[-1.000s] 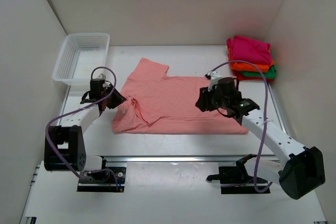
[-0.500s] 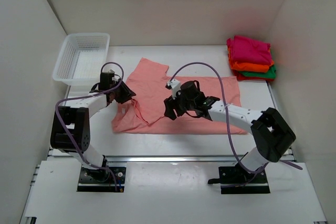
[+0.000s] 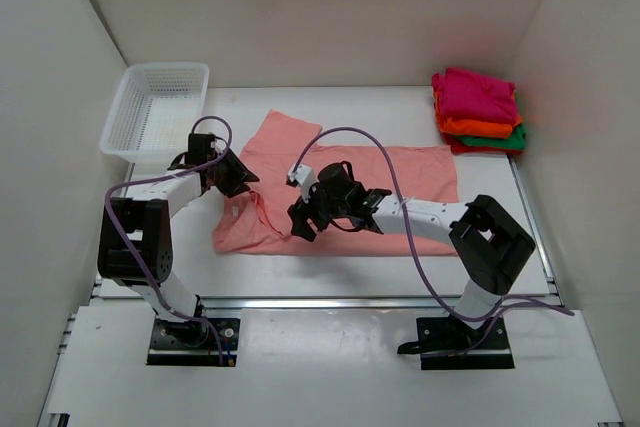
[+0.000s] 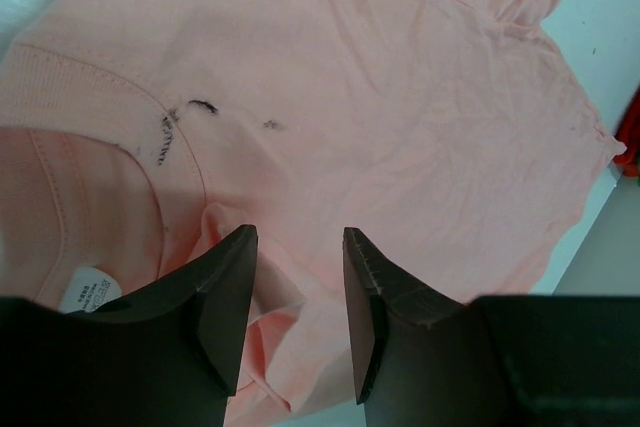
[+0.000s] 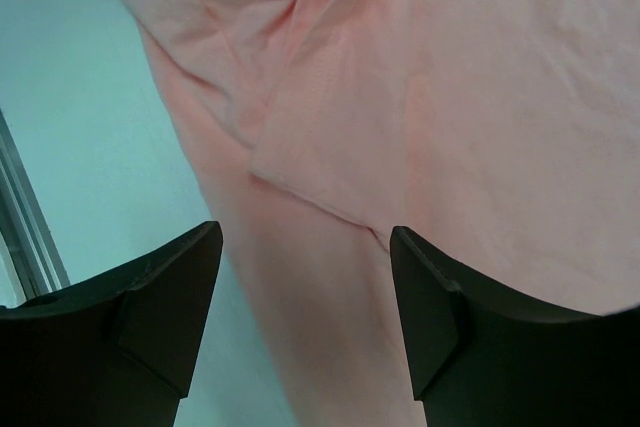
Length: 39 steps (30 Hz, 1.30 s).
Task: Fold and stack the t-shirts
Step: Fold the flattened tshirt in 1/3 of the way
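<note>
Salmon-pink t-shirt [image 3: 400,172], lying spread at mid-desk [image 3: 360,97]; folded stack [image 3: 478,112] of magenta, orange and green shirts at the far right corner.
Probably light, limp and quick to crease; best pinched at a hem, sleeve edge or the rumpled fold by the collar. Left end effector [image 4: 300,237]: fingers part-way apart over that fold, gripping nothing. Right end effector [image 5: 305,237]: fingers wide apart above a turned-over flap, empty.

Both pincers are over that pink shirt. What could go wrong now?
1. The right pincer stands open above a folded-over flap of the salmon-pink t-shirt; it may catch only one layer and bunch the cloth.
2. The left pincer is open near the collar close by, so the arms could bump or tug against each other.
</note>
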### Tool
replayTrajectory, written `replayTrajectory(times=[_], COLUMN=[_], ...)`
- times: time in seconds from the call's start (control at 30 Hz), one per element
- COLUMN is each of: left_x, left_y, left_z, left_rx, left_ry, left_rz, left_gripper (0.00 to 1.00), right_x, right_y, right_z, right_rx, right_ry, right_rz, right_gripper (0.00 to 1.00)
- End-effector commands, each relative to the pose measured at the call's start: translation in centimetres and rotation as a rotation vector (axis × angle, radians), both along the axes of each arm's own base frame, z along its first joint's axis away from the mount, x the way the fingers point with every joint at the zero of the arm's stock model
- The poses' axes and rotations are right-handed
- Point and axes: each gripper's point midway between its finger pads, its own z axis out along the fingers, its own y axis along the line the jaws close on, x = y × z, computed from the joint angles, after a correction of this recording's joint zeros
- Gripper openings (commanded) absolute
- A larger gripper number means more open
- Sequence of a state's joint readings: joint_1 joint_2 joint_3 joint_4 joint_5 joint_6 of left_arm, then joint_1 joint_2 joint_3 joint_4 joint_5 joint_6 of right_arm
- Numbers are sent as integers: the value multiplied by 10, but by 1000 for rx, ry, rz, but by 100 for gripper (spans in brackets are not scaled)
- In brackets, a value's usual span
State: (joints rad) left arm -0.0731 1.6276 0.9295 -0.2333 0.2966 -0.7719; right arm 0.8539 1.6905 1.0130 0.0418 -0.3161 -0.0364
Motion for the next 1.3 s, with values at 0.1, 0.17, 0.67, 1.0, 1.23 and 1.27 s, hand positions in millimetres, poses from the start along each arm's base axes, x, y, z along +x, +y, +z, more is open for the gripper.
replayTrajectory(times=[0.1, 0.17, 0.67, 1.0, 1.23, 1.27], left_x=[3, 2, -18, -16, 2, 9], left_y=[-1, 1, 5, -12, -14, -12], left_z=[17, 17, 9, -6, 6, 14], left_rx=[-42, -34, -46, -82, -98, -104], left_ry=[-3, 4, 58, 85, 31, 9], left_rz=[-25, -25, -54, -79, -80, -74], left_gripper=[52, 52, 52, 28, 0, 0], right_x=[-7, -9, -9, 10, 23, 26], right_y=[29, 35, 52, 60, 57, 54], right_z=[14, 9, -7, -29, -27, -20], right_rx=[57, 45, -6, -80, -107, -98], right_ry=[-83, -81, -123, -150, -154, -158], right_rz=[102, 112, 151, 102, 57, 41], right_gripper=[66, 66, 65, 44, 0, 0])
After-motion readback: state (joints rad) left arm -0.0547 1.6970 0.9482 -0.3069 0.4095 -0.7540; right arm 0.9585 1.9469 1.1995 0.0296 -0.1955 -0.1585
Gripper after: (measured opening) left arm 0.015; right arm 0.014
